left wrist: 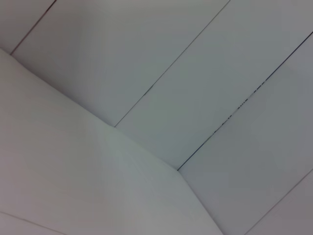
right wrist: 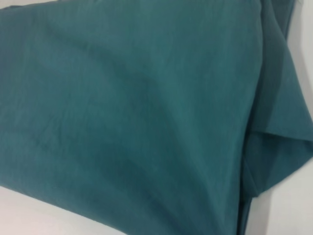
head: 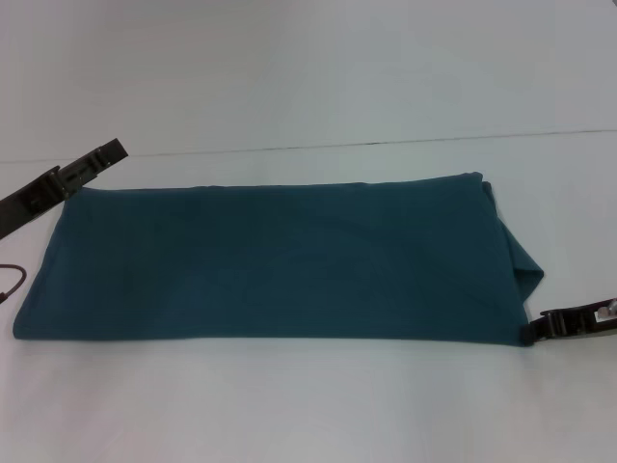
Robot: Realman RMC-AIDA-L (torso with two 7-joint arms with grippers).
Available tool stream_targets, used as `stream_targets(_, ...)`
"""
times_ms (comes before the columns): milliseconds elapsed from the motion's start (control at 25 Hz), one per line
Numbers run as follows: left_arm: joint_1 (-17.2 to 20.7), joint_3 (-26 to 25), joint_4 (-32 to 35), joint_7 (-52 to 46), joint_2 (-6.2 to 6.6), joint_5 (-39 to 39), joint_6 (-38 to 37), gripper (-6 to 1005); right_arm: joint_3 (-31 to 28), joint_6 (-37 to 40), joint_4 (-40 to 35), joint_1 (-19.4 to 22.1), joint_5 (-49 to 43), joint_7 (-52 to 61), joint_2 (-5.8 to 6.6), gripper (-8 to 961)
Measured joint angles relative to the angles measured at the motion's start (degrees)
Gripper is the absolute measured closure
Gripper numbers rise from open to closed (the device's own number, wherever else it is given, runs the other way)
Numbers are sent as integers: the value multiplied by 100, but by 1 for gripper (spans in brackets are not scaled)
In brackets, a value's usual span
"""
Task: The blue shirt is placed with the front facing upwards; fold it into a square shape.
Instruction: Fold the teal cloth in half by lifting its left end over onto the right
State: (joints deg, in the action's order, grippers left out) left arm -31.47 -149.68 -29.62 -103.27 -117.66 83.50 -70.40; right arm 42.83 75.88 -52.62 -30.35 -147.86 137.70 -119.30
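Observation:
The blue shirt [head: 280, 260] lies on the white table [head: 308, 405], folded into a long flat band running left to right, plain teal side up with no lettering showing. Its right end is bunched into a loose fold. The right wrist view is filled by the shirt [right wrist: 122, 112] and that loose fold. My left gripper [head: 118, 149] hovers just beyond the shirt's far left corner, apart from the cloth. My right gripper [head: 540, 325] sits low at the shirt's near right corner, at the cloth's edge. The left wrist view shows only white surface.
A seam line [head: 386, 143] crosses the table behind the shirt. A thin dark cable loop [head: 12, 283] lies at the left edge. White table [left wrist: 98, 176] and panel seams fill the left wrist view.

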Motion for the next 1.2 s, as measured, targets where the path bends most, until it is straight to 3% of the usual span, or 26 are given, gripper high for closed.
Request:
stream_targets(280, -30, 14, -9, 0, -27, 0, 64, 114, -41, 81, -24, -25, 60, -98, 16, 844)
stream_targets(640, -33, -3, -9, 0, -29, -1, 71, 114, -66, 349, -68, -34, 476, -105, 204, 694)
stream_targets(960, -34, -36, -5, 0, -29, -1, 87, 114, -384, 593, -805, 22, 590, -95, 213, 530)
stream_targets(1080, -41, -45, -8, -5, -29, 2, 89, 114, -609, 539, -984, 20, 790, -340, 218, 305)
stream_targets(1200, -67, -49, -9, -39, -29, 11, 102, 114, -826, 306, -1014, -8, 1133, -809, 221, 235)
